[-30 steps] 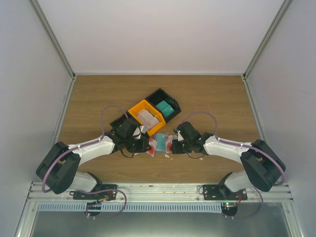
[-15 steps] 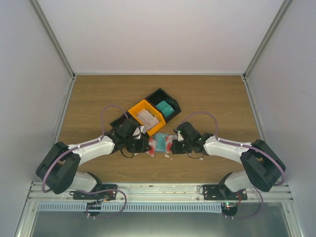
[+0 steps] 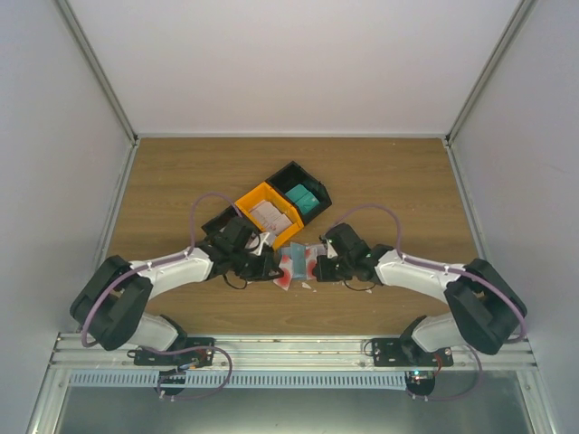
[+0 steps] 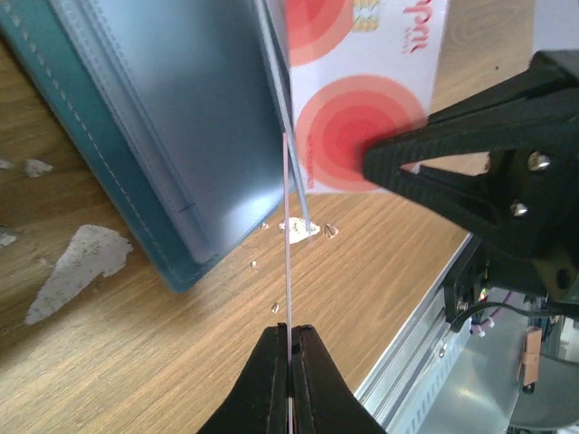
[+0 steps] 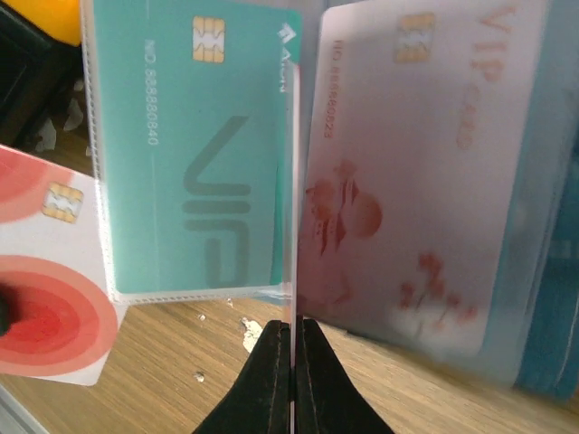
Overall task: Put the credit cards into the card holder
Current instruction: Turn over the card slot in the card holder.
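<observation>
We are roughly midway: the flat blue-teal folding card holder [image 3: 295, 259] is lying open mid-table, with two red-and-white credit cards [image 5: 45, 307] unsleeved at its edge. Our left gripper [image 4: 289, 348] is pinching one of them, and our right gripper [image 5: 294, 342] the other.

bins [image 3: 250, 192] x3, card holder [image 4: 154, 127] x1

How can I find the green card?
Look at the yellow bin in the middle of the wooden table; right in front of it lies the card holder. The green card sits in one of its clear sleeves, between a pink card and a red and white card. It is green, with big VIP letters across it.
</observation>
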{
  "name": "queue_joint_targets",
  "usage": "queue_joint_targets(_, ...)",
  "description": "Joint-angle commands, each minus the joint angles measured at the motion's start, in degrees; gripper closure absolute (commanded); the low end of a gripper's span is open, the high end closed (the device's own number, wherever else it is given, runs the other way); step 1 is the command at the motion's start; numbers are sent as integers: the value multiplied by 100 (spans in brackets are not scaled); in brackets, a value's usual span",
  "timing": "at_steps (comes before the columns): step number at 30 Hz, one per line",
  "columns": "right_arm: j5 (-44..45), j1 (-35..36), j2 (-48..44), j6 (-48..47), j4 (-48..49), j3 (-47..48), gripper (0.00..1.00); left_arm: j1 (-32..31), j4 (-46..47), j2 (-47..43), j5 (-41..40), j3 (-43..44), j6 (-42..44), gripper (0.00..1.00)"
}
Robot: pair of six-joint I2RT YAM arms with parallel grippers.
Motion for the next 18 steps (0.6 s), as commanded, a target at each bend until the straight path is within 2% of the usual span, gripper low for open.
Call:
queue_joint_targets(1, 517, -21, -558, 130, -380, -90, 100, -108, 291, 222, 296, 271, 262, 100)
queue_joint_targets(10, 2278, -27, -2107, 509, -1570, 191, 99, -331, 277, 937, 315, 970, 415, 100)
queue_joint_targets(15, 2347, -26, -2522, 476, -1703, 176, 100, -441, 256, 1489, 157, 1420, 478, 100)
queue_joint_targets(18, 2144, -25, -2581, 284, -1609, 120, 99, -479, -10, 1729, -354, 1660, 572, 100)
